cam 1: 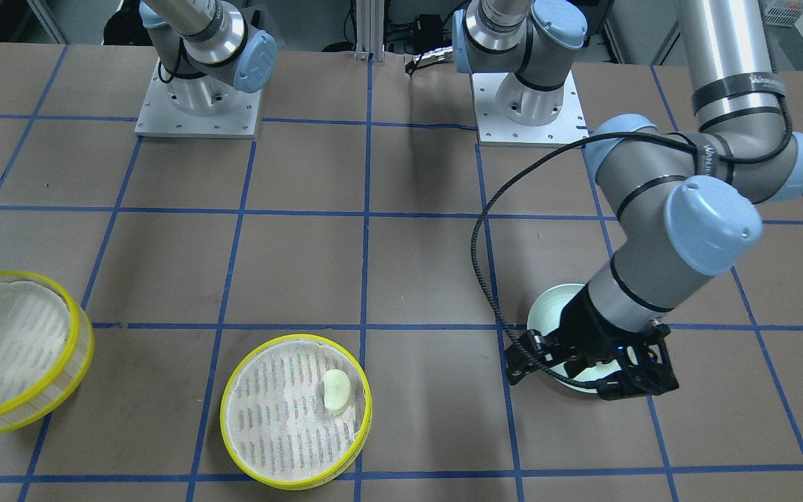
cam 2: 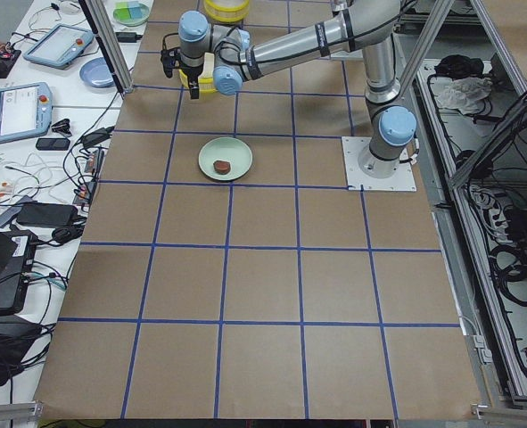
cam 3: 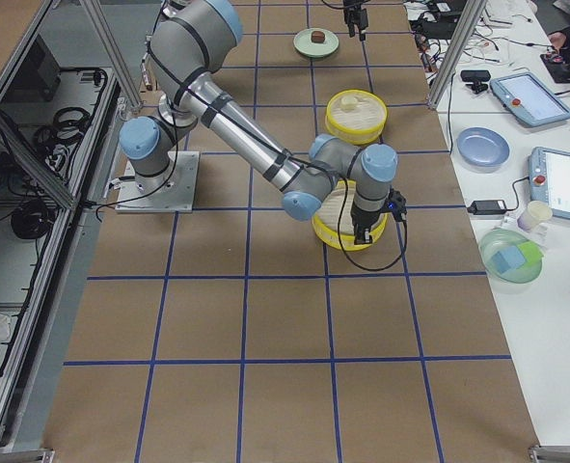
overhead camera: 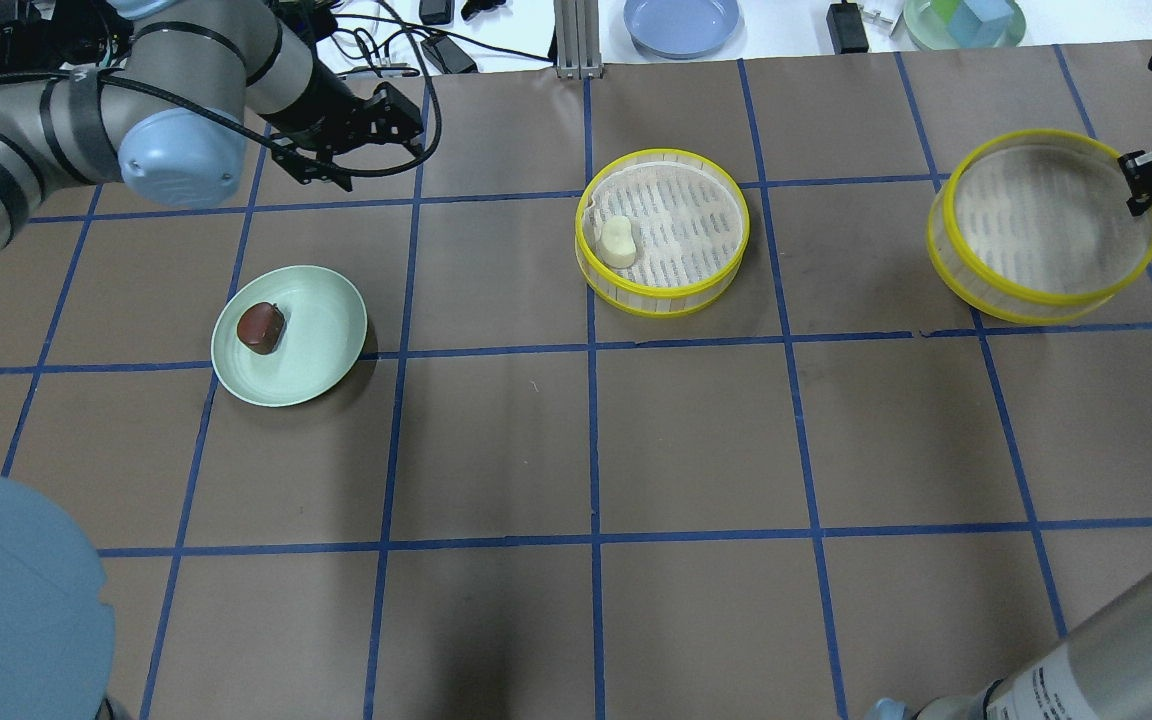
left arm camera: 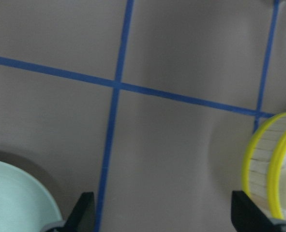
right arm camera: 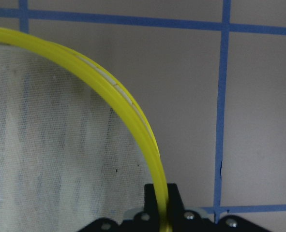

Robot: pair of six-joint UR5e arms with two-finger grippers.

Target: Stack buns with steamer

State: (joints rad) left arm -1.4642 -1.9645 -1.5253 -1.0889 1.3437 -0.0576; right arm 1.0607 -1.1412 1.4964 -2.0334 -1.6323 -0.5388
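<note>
Overhead exterior first: loses most of the right claw (overhead camera: 1141, 185) off the right edge of the frame, leaving only dark fingers clamped on the yellow rim of the right-hand steamer tier (overhead camera: 1036, 225), tilted, upper right. Closer from the right wrist: pinching that same rim at bottom centre, with white mesh filling the left of the frame and the rest of the tier cut off.

Front-facing: hides much of the pale green plate (cam 1: 544, 307) behind the left claw (cam 1: 583, 369), and with it the brown bun (overhead camera: 261, 327); clips the right-hand steamer tier at the left edge.

Left wrist: blurred, showing just two dark tips at the bottom, spread wide over bare worktop (left arm camera: 172, 145), plus a slice of plate at lower left and a slice of yellow-rimmed tier at the right edge.

Back overhead for the buns: finds the cream bun (overhead camera: 619, 242), pale yellow and kidney-shaped, lying on the mesh at the left side of the middle steamer tier (overhead camera: 686, 215), upper centre; finds the brown bun, dark, glossy and rounded, on the left part of the plate, left of centre, well apart from both tiers.
</note>
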